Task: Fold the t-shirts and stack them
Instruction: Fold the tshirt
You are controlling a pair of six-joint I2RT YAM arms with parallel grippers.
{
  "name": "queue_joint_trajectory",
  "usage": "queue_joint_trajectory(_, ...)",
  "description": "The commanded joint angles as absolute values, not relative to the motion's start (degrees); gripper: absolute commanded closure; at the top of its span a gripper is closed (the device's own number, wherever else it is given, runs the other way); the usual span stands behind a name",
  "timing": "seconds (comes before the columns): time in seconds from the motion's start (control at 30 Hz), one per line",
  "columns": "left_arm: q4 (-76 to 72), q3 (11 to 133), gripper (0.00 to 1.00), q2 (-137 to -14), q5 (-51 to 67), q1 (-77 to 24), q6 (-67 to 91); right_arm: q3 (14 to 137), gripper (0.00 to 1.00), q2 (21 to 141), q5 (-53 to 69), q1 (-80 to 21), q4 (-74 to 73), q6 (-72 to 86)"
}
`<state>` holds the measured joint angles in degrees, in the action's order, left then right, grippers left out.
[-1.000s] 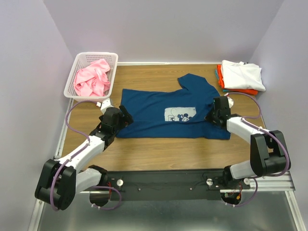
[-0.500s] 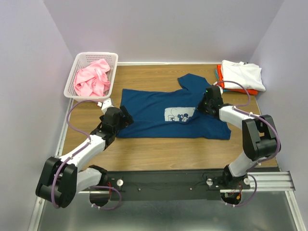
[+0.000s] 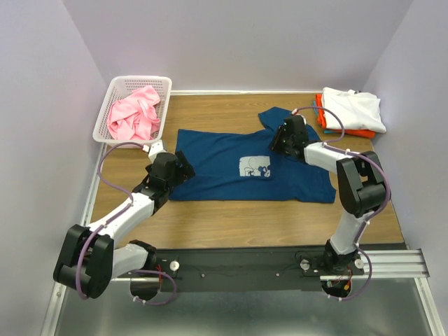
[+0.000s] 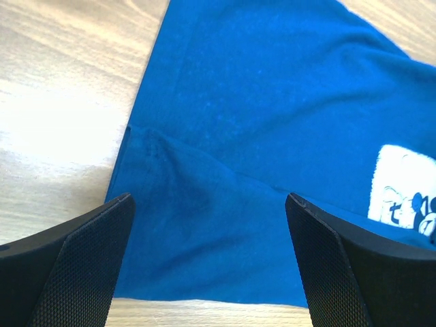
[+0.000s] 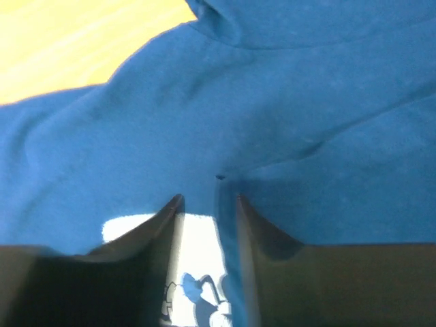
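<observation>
The right gripper (image 5: 208,201) is pressing down with its jaws partly open and still opening. A thin ridge of blue cloth is lying below them, so it looks to have let go of the navy t-shirt (image 3: 224,164) just past the pale print (image 3: 255,168), near the base of the far sleeve (image 3: 276,115). The left gripper (image 4: 209,199) is hanging with its jaws spread wide and nothing between them. It is hovering low over the shirt's near-left hem corner, where a shallow crease is running across the cloth.

The shirt is lying spread out, print up, across the middle of the wooden surface (image 3: 231,213). It is looking light and completely limp, with no stiffness to carry a fold on its own. I'd judge a single pinch in the middle of the cloth is only going to lift a peak and leave the rest dragging. The better holds are at the edges — a shoulder seam or sleeve base on one side and the hem corner on the other, taken together so the fold line is staying straight. Nothing here is fragile, but thin knit is liable to slip out of a shallow pinch or bunch up against the wood.

Further out, a pink t-shirt (image 3: 133,115) is sitting crumpled in the white basket (image 3: 112,91) at the far left. At the far right corner a folded white t-shirt (image 3: 353,108) is resting on an orange t-shirt (image 3: 320,110).
</observation>
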<state>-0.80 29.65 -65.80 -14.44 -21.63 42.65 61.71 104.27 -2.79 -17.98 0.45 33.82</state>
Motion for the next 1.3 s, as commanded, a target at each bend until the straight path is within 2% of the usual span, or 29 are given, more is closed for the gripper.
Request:
queue_joint_trajectory(0.0, -0.79, 31.9, 0.02, -66.27, -15.2, -21.62, 42.01, 64.86, 0.01, 105.38, -0.79, -18.63, 1.32, 33.31)
queue_joint_trajectory(0.17, -0.97, 34.71, 0.02, -68.2, -14.5, -21.71, 41.66, 64.6, 0.0, 101.61, -1.31, -18.54, 1.14, 33.05)
queue_joint_trajectory(0.47, -7.29, 39.73, 0.02, -79.53, -5.98, -22.23, 41.13, 46.68, 0.0, 88.34, -7.11, -18.46, 0.18, 34.98)
queue_joint_trajectory(0.77, -8.17, 37.62, 0.02, -89.47, -1.58, -23.64, 43.41, 38.33, 0.0, 85.61, -4.22, -18.46, -1.67, 36.91)
queue_joint_trajectory(1.03, -6.43, 29.71, 0.02, -84.21, -0.26, -23.99, 46.75, 28.75, 0.0, 77.88, -1.49, -18.46, -5.61, 37.27)
queue_joint_trajectory(1.27, 0.0, 24.09, 0.02, -70.16, -2.54, -25.75, 50.89, 25.93, 0.0, 66.46, 2.02, -18.46, -10.54, 35.86)
